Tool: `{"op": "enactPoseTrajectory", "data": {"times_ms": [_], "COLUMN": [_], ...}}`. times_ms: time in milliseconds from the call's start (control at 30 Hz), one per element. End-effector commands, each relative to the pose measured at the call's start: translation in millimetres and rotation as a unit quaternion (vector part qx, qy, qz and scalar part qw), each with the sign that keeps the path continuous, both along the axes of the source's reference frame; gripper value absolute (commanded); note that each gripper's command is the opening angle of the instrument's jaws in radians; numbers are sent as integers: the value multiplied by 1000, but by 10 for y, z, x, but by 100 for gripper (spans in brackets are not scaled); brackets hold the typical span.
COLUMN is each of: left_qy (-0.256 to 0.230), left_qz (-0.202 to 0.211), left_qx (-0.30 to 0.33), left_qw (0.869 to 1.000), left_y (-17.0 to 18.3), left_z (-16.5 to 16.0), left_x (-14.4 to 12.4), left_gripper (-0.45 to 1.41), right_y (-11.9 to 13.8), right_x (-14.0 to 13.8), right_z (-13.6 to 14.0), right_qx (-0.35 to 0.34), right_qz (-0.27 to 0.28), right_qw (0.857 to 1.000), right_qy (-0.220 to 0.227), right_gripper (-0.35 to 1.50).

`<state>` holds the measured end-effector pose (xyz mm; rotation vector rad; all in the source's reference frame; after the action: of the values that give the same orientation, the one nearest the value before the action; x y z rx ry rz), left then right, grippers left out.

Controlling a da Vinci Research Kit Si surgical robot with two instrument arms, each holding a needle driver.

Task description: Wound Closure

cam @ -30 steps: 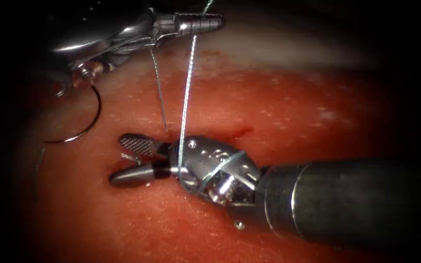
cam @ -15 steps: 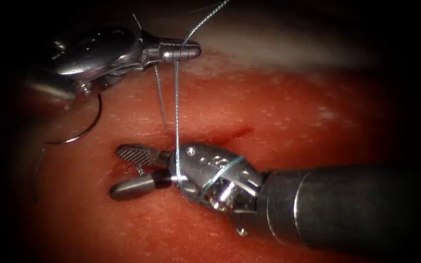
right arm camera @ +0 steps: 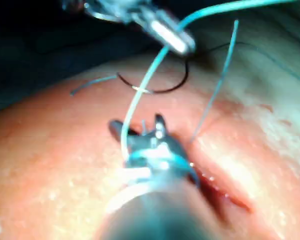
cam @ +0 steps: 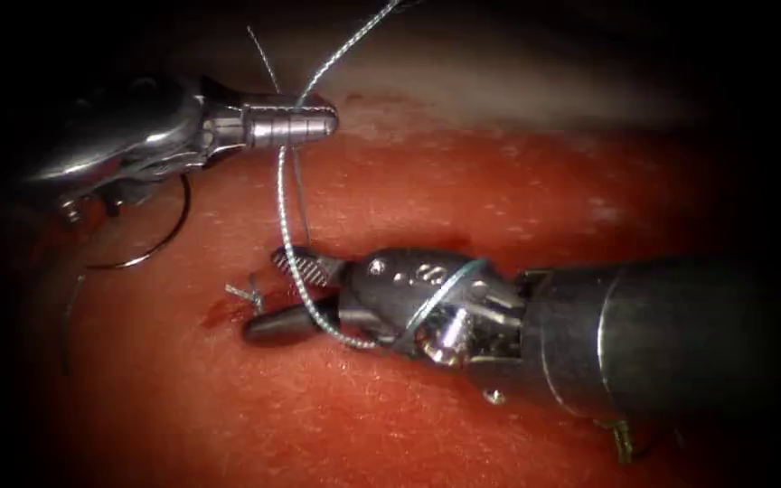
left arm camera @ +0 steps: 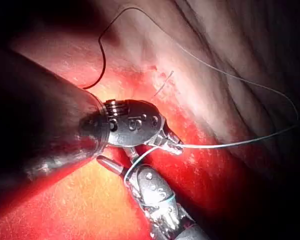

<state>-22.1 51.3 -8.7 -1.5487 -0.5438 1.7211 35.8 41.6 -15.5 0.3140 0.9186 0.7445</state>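
The needle (cam: 160, 237) lies free on the tissue (cam: 499, 199), left of the cut (cam: 255, 303) and held by neither tool. It is a thin dark wire bent in a half circle, its open side facing the picture's left in the endoscope view, and it lies flat rather than standing in the flesh. It shows too in the right wrist view (right arm camera: 162, 87).

The thread (cam: 284, 217) is a pale, twisted strand. It comes down from the top edge, passes through the left tool (cam: 305, 122), drops to the cut and winds around the neck of the right tool (cam: 296, 294). A finer dark strand (cam: 300, 203) stands up from the tissue just beside it. A short cut end of thread (cam: 244, 291) sticks out at the cut's left end.

The left tool's ridged metal jaws are pressed together on the thread and point toward the picture's right, above the cut. The right tool's jaws are spread apart over the cut and point left, holding nothing; the upper one has a cross-hatched face and the lower is dark and smooth.

The tissue is wet and glossy, red around the cut with red fluid (cam: 219, 316) at its left end, paler toward the far edge.
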Motion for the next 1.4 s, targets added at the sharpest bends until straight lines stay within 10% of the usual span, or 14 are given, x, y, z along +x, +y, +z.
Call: {"op": "enactPoseTrajectory", "data": {"times_ms": [33, 467, 1400], "left_qy": [2, 3, -4], "left_qz": [-3, -1, -30], "left_qx": [2, -4, -40], "left_qw": [1000, 1000, 999], "left_y": [-3, 4, -1], "left_z": [9, 25, 134], "left_x": [-8, -3, -26], "left_gripper": [-35, -35, -35], "right_y": [-3, -11, -9], "right_x": [11, 9, -15], "right_z": [-9, -28, 10], "right_qx": [-13, -61, 45], "right_qz": [-7, -38, 42], "right_qw": [1000, 997, 965], "right_qy": [-5, -6, 253], "right_gripper": [130, 128, 111]}}
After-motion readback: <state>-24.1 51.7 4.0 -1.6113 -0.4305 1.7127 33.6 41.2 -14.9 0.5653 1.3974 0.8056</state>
